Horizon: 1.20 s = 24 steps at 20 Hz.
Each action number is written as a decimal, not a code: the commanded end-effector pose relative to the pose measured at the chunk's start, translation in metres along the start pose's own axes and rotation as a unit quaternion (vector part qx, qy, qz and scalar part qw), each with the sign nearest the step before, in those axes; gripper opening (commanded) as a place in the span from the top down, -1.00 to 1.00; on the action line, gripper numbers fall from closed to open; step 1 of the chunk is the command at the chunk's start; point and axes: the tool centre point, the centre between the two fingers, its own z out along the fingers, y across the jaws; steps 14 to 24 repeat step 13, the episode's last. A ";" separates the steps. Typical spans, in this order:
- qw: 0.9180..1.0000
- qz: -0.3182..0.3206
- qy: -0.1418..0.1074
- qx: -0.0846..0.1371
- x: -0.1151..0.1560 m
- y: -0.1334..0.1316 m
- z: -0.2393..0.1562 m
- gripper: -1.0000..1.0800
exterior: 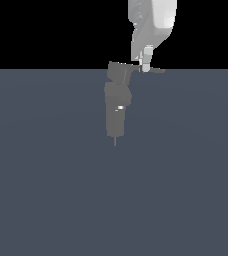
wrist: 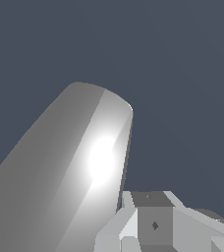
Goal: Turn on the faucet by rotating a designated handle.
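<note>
In the exterior view the faucet [exterior: 117, 107] stands upright on the worktop [exterior: 46, 190], a blocky grey column with a thin pin at its foot. Its boxy cap sits on top, and from it the handle [exterior: 153, 70] runs out flat toward 3 o'clock, tapering to a point; that near-horizontal line is its long axis. The hand [exterior: 146, 64] hangs from 12 o'clock directly over the handle's middle, its tip at the lever and seemingly touching it, with the cap lying at 9 o'clock from it. Whether the fingers are spread or pressed together I cannot tell. The wrist view shows only a glossy rounded section of the faucet and part of the hand's body. Turning likely calls for a sideways push across the lever, around the column.
</note>
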 end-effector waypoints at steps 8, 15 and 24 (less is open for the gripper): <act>1.000 0.018 -0.001 0.000 0.043 -0.016 0.001 1.00; 1.000 0.020 -0.001 0.001 0.053 -0.024 0.001 1.00; 1.000 0.020 -0.001 0.001 0.053 -0.024 0.001 1.00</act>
